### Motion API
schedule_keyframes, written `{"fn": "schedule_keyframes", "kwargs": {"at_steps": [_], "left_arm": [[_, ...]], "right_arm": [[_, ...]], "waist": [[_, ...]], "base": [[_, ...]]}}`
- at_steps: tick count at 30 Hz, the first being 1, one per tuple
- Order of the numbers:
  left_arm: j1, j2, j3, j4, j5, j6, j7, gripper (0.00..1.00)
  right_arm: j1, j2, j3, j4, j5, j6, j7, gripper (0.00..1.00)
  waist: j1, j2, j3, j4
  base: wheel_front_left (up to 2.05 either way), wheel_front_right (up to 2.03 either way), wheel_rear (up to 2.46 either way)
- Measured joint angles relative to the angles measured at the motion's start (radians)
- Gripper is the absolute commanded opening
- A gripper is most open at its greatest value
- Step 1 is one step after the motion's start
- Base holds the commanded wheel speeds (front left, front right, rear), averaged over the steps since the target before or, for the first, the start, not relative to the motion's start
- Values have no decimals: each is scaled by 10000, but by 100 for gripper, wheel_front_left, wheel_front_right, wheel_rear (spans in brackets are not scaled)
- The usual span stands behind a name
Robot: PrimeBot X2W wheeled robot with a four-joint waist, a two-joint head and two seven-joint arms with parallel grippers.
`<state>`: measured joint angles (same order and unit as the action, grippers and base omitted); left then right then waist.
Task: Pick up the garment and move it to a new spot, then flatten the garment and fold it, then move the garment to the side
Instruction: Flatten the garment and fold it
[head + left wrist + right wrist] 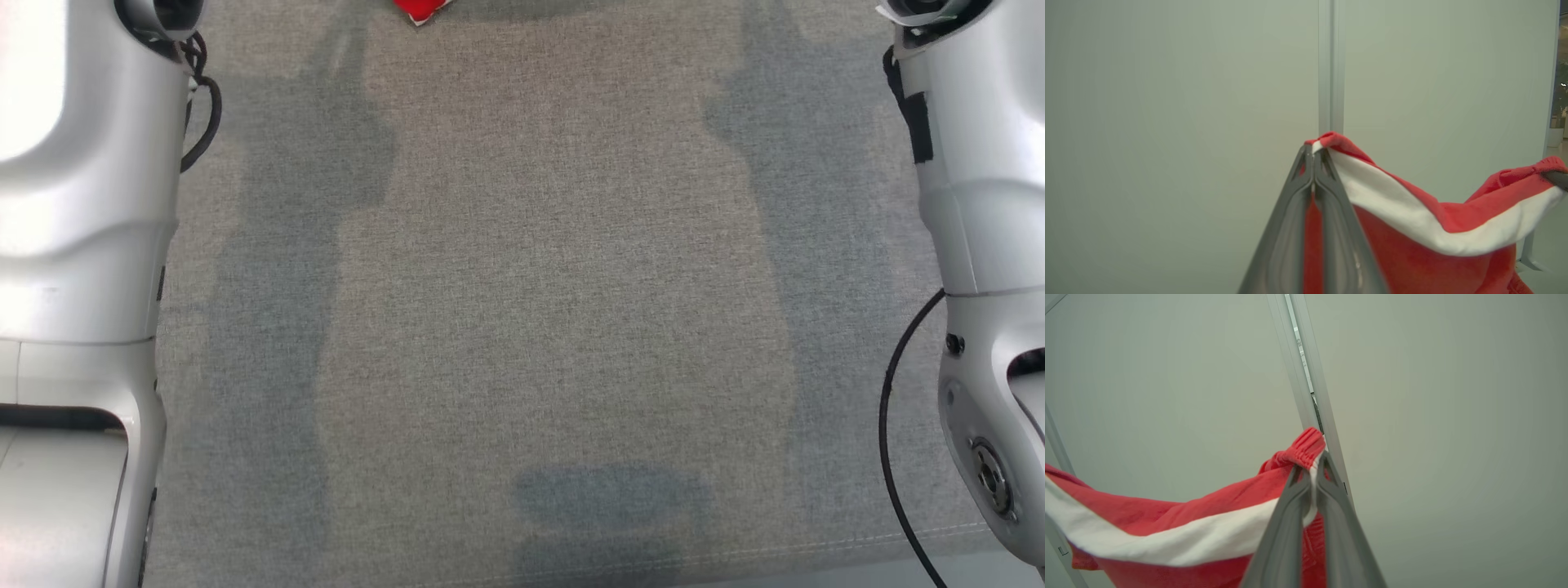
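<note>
The garment (1412,212) is red with a white band and hangs stretched between my two grippers, held up in the air. My left gripper (1313,152) is shut on one corner of its edge in the left wrist view. My right gripper (1312,463) is shut on the other, elasticated red corner of the garment (1167,526) in the right wrist view. The right gripper's dark tip also appears at the far right of the left wrist view. In the head view only the garment's lowest red tip (420,10) dips in at the top edge, above the grey fabric table (539,269).
My two pale forearms (82,245) (980,204) frame the sides of the head view, each with a black cable. The table's front edge (735,563) runs along the bottom. Pale wall panels with a metal post (1331,65) stand behind the garment.
</note>
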<state>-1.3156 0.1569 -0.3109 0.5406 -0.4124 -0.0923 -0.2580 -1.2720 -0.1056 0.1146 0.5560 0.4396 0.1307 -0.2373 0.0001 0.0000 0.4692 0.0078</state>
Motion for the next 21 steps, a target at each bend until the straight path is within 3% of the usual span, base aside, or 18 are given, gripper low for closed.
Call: {"fn": "schedule_keyframes", "kwargs": {"at_steps": [9, 16, 21], "left_arm": [[45, -631, 679, 2857, -508, -276, -29, 0], [1347, -872, 932, 3672, -940, -353, -31, 0], [3236, -1028, 681, 3175, -1338, -355, -29, 0]], "right_arm": [[-514, 230, 685, 2859, 531, 0, -245, 0], [709, 136, 1104, 3563, 1143, 0, -255, 0], [2541, -25, 1553, 3243, 1810, 0, -255, 0]], "waist": [[0, 0, 132, 57], [0, 0, 233, 164], [-1, 0, 17, 208]], "base": [[0, 0, 0], [0, 0, 0], [0, 0, 0]]}}
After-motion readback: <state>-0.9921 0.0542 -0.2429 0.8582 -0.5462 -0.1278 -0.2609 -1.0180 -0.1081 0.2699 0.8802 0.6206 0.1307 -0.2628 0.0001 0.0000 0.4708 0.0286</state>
